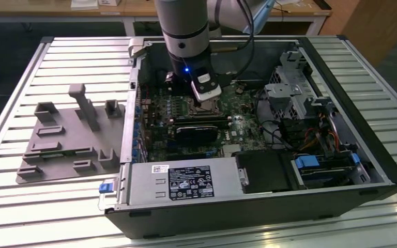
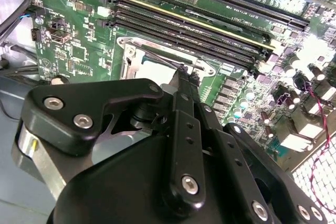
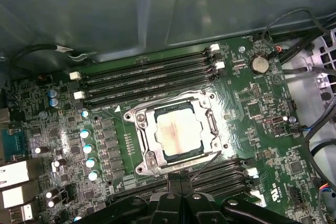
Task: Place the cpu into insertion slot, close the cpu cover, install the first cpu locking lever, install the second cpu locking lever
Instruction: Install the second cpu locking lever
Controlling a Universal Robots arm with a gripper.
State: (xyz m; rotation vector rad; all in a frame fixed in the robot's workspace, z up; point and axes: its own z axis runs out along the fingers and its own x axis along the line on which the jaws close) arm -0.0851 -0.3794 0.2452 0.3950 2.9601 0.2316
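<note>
Gripper (image 3: 181,184) fingers look pressed together, tips right at a thin wire locking lever (image 3: 203,165) by the socket's edge; whether they pinch it I cannot tell. That lever is springy, slim steel, probably best pushed near its free end. Beyond it, the first wrist view shows the cpu (image 3: 179,132) seated in the insertion slot (image 3: 168,153) with the cpu cover (image 3: 144,129) closed over it. The exterior view places the arm over the open computer case (image 1: 364,155).
</note>
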